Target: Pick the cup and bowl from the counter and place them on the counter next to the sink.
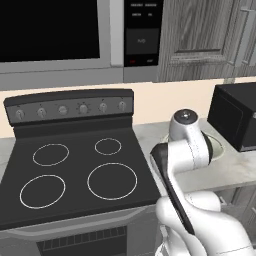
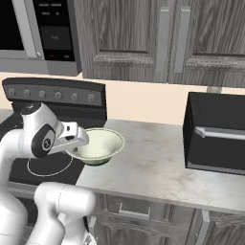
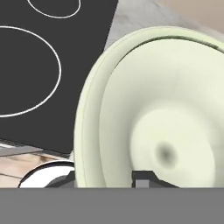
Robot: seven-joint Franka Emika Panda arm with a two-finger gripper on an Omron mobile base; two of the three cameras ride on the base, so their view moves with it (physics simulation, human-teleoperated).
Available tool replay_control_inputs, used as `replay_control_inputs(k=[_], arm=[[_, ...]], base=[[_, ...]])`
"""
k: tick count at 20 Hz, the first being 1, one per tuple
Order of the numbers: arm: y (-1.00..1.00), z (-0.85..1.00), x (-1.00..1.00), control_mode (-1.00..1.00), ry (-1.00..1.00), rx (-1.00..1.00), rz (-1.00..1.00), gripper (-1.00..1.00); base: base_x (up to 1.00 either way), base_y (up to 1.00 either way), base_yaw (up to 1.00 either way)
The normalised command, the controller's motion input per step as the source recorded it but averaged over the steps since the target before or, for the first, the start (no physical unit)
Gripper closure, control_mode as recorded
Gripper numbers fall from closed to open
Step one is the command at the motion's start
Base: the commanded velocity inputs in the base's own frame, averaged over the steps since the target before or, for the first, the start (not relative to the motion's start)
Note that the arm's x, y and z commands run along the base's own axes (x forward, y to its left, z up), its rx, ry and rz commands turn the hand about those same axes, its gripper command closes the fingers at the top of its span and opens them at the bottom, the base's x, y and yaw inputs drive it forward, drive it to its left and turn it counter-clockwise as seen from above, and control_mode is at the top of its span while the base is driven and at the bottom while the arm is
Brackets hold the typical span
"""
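Counter (image 2: 158,167) beside stove (image 1: 75,170) | bowl (image 2: 98,145) mouth tilted toward camera | tool (image 3: 109,179) pinching bowl rim

The bowl (image 2: 98,146) is held above the counter's (image 2: 158,167) left end, just beside the stove top (image 2: 45,167). The gripper (image 2: 81,142) is at the bowl's left rim. A black appliance (image 2: 217,139) stands far right on the counter.
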Motion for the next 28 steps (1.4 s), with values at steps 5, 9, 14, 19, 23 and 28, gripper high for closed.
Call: replay_control_inputs(k=[5,9,14,19,23,28], arm=[[0.40,0.45,-0.36,-1.00,-0.01,0.01,0.00,1.00],[0.32,0.55,-0.43,-1.00,-0.02,0.01,0.00,1.00],[0.25,0.52,-0.52,-1.00,0.00,0.02,0.00,1.00],[0.23,0.25,-0.48,-1.00,0.00,0.02,0.01,1.00],[0.00,0.00,0.00,-1.00,0.00,0.00,0.00,1.00],[0.00,0.00,0.00,-1.00,0.00,0.00,0.00,1.00]], base=[[0.00,0.00,0.00],[0.00,0.00,0.00],[0.00,0.00,0.00],[0.00,0.00,0.00],[0.00,0.00,0.00],[0.00,0.00,0.00]])
